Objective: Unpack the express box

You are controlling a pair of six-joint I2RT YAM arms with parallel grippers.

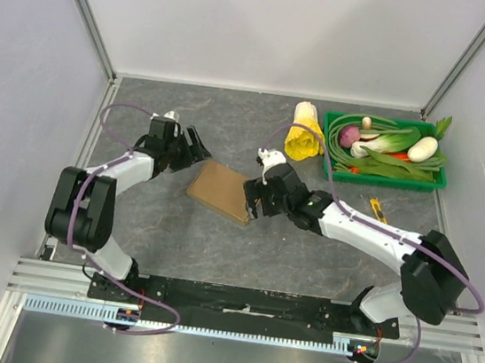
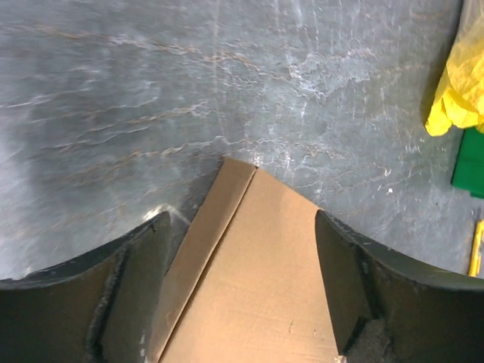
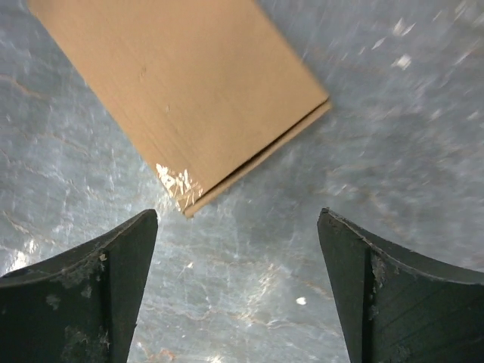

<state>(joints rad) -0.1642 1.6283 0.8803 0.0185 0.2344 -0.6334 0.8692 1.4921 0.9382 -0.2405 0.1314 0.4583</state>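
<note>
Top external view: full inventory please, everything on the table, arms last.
express box: 1, brown, table centre, lid shut
green tray: 1, green, far right
vegetables: several, mostly green, some white and purple, in green tray
crumpled item: 1, yellow, left of green tray
stick-like tool: 1, yellow, beside right arm
left gripper: 1, black, open, straddling box corner
right gripper: 1, black, open, just short of box edge

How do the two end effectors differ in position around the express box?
The left end effector straddles a corner of the express box; the right end effector has the box ahead of its fingertips, not between them. The left is at the box's left side, the right at its right edge. Both are open.
</note>
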